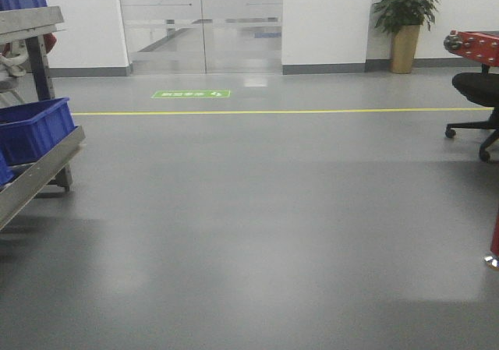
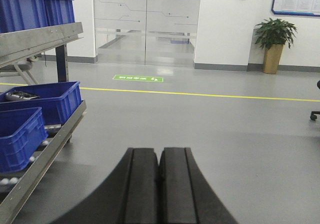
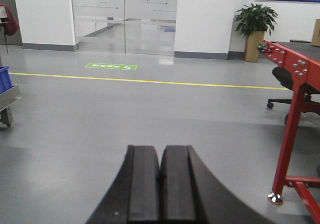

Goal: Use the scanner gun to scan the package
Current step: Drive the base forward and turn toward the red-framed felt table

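Note:
Neither the package nor the scanner gun shows in any view. My left gripper (image 2: 159,151) is shut, its two black fingers pressed together with nothing between them, pointing out over the grey floor. My right gripper (image 3: 160,149) is also shut and holds nothing, aimed across the same floor toward the glass doors. The front view shows neither gripper.
A metal rack (image 2: 45,154) with blue bins (image 2: 45,102) stands at the left. At the right stands a red-framed conveyor table (image 3: 292,109), with a black office chair (image 1: 477,93) behind it. A yellow floor line (image 1: 273,111), glass doors (image 1: 201,22) and a potted plant (image 1: 405,15) lie ahead.

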`<move>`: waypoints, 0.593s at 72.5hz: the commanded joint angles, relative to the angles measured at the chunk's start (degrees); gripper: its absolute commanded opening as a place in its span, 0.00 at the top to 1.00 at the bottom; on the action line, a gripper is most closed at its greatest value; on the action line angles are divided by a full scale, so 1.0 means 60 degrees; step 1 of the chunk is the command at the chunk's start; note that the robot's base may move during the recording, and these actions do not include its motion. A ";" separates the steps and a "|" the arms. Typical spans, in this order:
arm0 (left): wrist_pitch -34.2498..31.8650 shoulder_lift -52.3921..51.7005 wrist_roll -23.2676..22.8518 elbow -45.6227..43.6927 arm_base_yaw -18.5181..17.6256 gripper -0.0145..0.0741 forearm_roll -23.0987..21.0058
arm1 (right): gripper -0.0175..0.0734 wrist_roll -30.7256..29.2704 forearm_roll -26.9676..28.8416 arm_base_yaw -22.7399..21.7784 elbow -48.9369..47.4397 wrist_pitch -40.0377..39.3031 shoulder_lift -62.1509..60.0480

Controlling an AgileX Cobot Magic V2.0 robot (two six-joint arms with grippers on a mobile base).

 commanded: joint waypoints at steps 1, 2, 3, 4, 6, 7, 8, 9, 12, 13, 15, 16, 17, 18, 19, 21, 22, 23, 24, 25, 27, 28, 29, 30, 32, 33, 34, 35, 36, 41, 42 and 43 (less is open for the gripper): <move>-0.0142 -0.0037 -0.0018 -0.0018 -0.0072 0.94 -0.0048 | 0.99 -0.0043 0.0026 -0.0033 0.0002 -0.0204 -0.0033; -0.0142 -0.0037 -0.0018 -0.0018 -0.0072 0.94 -0.0048 | 0.99 -0.0043 0.0026 -0.0033 0.0002 -0.0204 -0.0033; -0.0142 -0.0037 -0.0018 -0.0018 -0.0072 0.94 -0.0048 | 0.99 -0.0043 0.0026 -0.0033 0.0002 -0.0204 -0.0033; -0.0142 -0.0037 -0.0018 -0.0018 -0.0072 0.94 -0.0048 | 0.99 -0.0043 0.0026 -0.0033 0.0002 -0.0204 -0.0033; -0.0142 -0.0037 -0.0018 -0.0018 -0.0072 0.94 -0.0048 | 0.99 -0.0043 0.0026 -0.0033 0.0002 -0.0204 -0.0033; -0.0142 -0.0037 -0.0018 -0.0018 -0.0072 0.94 -0.0048 | 0.99 -0.0043 0.0026 -0.0033 0.0002 -0.0204 -0.0033; -0.0142 -0.0037 -0.0018 -0.0018 -0.0072 0.94 -0.0048 | 0.99 -0.0043 0.0026 -0.0033 0.0002 -0.0204 -0.0033; -0.0142 -0.0037 -0.0018 -0.0018 -0.0072 0.94 -0.0048 | 0.99 -0.0043 0.0026 -0.0011 0.0002 -0.0204 -0.0033; -0.0142 -0.0037 -0.0018 -0.0018 -0.0072 0.94 -0.0048 | 0.99 -0.0043 0.0026 -0.0011 0.0002 -0.0204 -0.0033; -0.0142 -0.0037 -0.0018 -0.0018 -0.0072 0.94 -0.0048 | 0.99 -0.0043 0.0026 -0.0011 0.0002 -0.0204 -0.0033; -0.0142 -0.0037 -0.0018 -0.0018 -0.0072 0.94 -0.0048 | 0.99 -0.0043 0.0026 -0.0011 0.0002 -0.0204 -0.0033; -0.0142 -0.0037 -0.0018 -0.0018 -0.0072 0.94 -0.0048 | 0.99 -0.0043 0.0026 -0.0011 0.0002 -0.0204 -0.0033; -0.0142 -0.0037 -0.0018 -0.0018 -0.0072 0.94 -0.0048 | 0.99 -0.0043 0.0026 -0.0011 0.0002 -0.0204 -0.0033; -0.0142 -0.0037 -0.0018 -0.0018 -0.0072 0.94 -0.0048 | 0.99 -0.0043 0.0026 -0.0011 0.0002 -0.0204 -0.0033; -0.0142 -0.0037 -0.0018 -0.0018 -0.0072 0.94 -0.0048 | 0.99 -0.0043 0.0026 -0.0011 0.0002 -0.0204 -0.0033; -0.0142 -0.0037 -0.0018 -0.0018 -0.0072 0.94 -0.0048 | 0.99 -0.0043 0.0026 -0.0011 0.0002 -0.0204 -0.0033; -0.0142 -0.0037 -0.0018 -0.0018 -0.0072 0.94 -0.0048 | 0.99 -0.0043 0.0026 -0.0011 0.0002 -0.0204 -0.0033; -0.0142 -0.0037 -0.0018 -0.0018 -0.0072 0.94 -0.0048 | 0.99 -0.0043 0.0026 -0.0011 0.0002 -0.0204 -0.0033; -0.0142 -0.0037 -0.0018 -0.0018 -0.0072 0.94 -0.0048 | 0.99 -0.0043 0.0026 -0.0011 0.0002 -0.0204 -0.0033; -0.0142 -0.0037 -0.0018 -0.0018 -0.0072 0.94 -0.0048 | 0.99 -0.0043 0.0026 -0.0011 0.0002 -0.0204 -0.0033; -0.0142 -0.0037 -0.0018 -0.0018 -0.0072 0.94 -0.0048 | 0.99 -0.0043 0.0026 -0.0011 0.0002 -0.0204 -0.0033; -0.0142 -0.0037 -0.0018 -0.0018 -0.0072 0.94 -0.0048 | 0.99 -0.0043 0.0026 -0.0011 0.0002 -0.0204 -0.0033; -0.0142 -0.0037 -0.0018 -0.0018 -0.0072 0.94 -0.0048 | 0.99 -0.0043 0.0026 -0.0011 0.0002 -0.0204 -0.0033; -0.0142 -0.0037 -0.0018 -0.0018 -0.0072 0.94 -0.0048 | 0.99 -0.0043 0.0026 -0.0011 0.0002 -0.0204 -0.0033; -0.0142 -0.0037 -0.0018 -0.0018 -0.0072 0.94 -0.0048 | 0.99 -0.0043 0.0026 -0.0011 0.0002 -0.0204 -0.0033; -0.0142 -0.0037 -0.0018 -0.0018 -0.0072 0.94 -0.0048 | 0.99 -0.0043 0.0026 -0.0011 0.0002 -0.0204 -0.0033; -0.0142 -0.0037 -0.0018 -0.0018 -0.0072 0.94 -0.0048 | 0.99 -0.0043 0.0026 -0.0011 0.0002 -0.0204 -0.0033; -0.0142 -0.0037 -0.0018 -0.0018 -0.0072 0.94 -0.0048 | 0.99 -0.0043 0.0026 -0.0011 0.0002 -0.0204 -0.0033; -0.0142 -0.0037 -0.0018 -0.0018 -0.0072 0.94 -0.0048 | 0.99 -0.0043 0.0026 -0.0011 0.0002 -0.0204 -0.0033; -0.0142 -0.0037 -0.0018 -0.0018 -0.0072 0.94 -0.0048 | 0.99 -0.0043 0.0026 -0.0011 0.0002 -0.0204 -0.0033; -0.0142 -0.0037 -0.0018 -0.0018 -0.0072 0.94 -0.0048 | 0.99 -0.0043 0.0026 -0.0011 0.0002 -0.0204 -0.0033; -0.0142 -0.0037 -0.0018 -0.0018 -0.0072 0.94 -0.0048 | 0.99 -0.0043 0.0026 -0.0011 0.0002 -0.0204 -0.0033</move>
